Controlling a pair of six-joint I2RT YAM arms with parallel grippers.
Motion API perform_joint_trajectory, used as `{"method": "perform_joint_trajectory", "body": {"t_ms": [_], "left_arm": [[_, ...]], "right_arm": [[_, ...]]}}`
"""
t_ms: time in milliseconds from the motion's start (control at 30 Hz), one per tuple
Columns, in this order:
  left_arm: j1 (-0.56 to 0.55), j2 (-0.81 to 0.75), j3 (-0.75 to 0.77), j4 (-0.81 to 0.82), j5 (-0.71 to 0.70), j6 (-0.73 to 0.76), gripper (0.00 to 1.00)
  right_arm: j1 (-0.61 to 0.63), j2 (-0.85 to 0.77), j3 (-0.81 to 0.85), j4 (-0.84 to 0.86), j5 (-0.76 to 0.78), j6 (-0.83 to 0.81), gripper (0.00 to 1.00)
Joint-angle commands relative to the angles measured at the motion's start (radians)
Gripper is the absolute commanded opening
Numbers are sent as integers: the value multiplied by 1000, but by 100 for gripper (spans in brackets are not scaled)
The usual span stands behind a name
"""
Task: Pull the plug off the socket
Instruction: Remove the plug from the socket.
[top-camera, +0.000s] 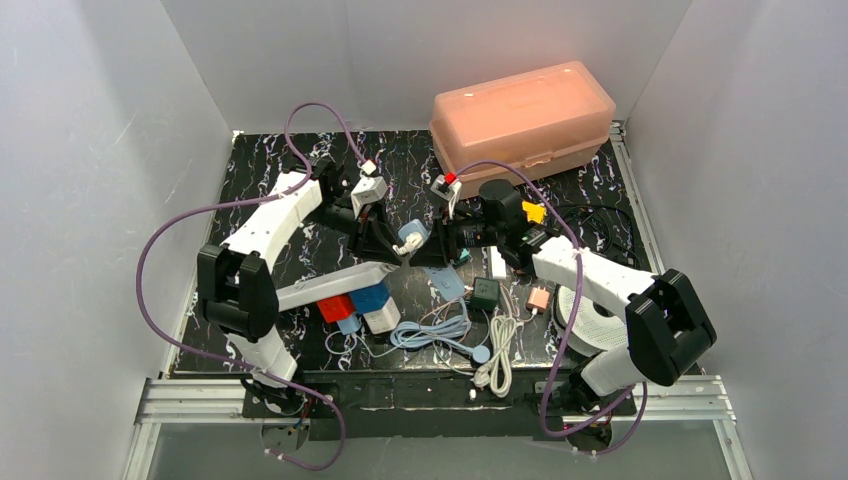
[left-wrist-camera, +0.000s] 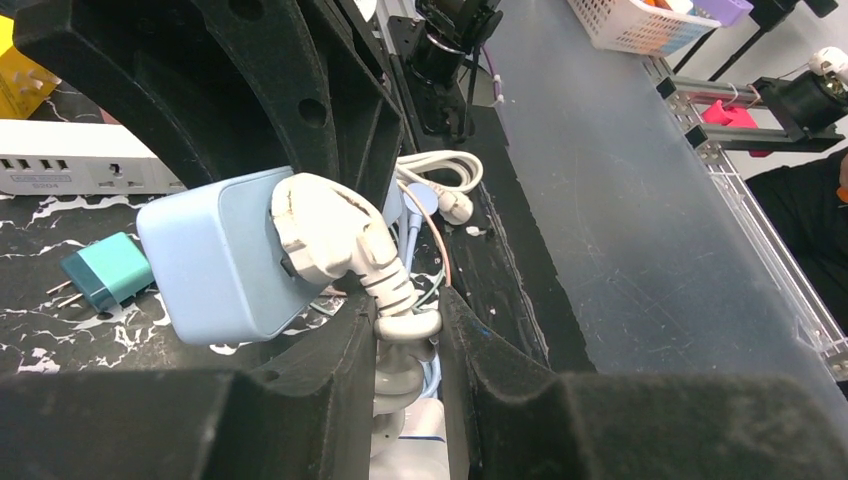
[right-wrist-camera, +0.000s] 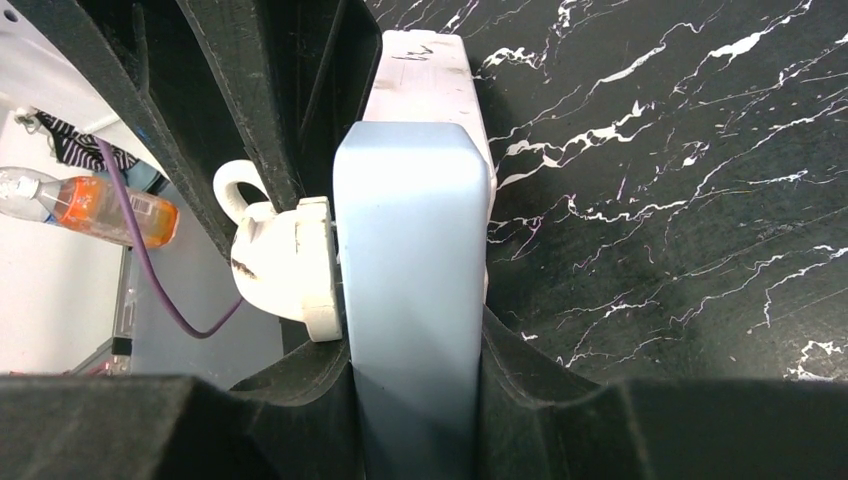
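Past loose cords at near edge, L gripper pinches cord neck of white plug mid-table, seen by L wrist cam, while R wrist cam shows R gripper clamped on blue socket cube, plug seated; pink box at rear.

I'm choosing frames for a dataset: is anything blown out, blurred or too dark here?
Top external: the lid of the orange plastic box glows washed out; the rest is evenly lit. Left wrist: white plug and blue socket block are sharp, near fingers soft and featureless black. Right wrist: fingers equally dark; bottle behind is blurred.
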Motion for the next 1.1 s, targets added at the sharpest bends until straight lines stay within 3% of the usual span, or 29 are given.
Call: {"method": "perform_joint_trajectory", "body": {"t_ms": [0, 233, 333, 500, 633, 833, 1067], "left_arm": [[-86, -128, 35, -734, 253, -68, 0], [-85, -144, 29, -734, 243, -66, 0], [-83, -140, 37, -733, 241, -67, 0], [-77, -137, 41, -734, 235, -63, 0], [-68, -134, 49, -734, 219, -63, 0], [8, -87, 42, -734, 180, -57, 0], [52, 12, 33, -734, 85, 0, 0]], "right_arm": [[-55, 42, -30, 60, 344, 27, 1], [-112, 110, -82, 236, 150, 134, 1], [-113, 131, -69, 265, 65, 150, 7], [-111, 130, -42, 214, 69, 122, 9], [-115, 155, 26, 35, 218, 71, 6], [-118, 188, 99, -216, 538, -6, 32], [-120, 154, 41, -229, 587, -12, 51]]}}
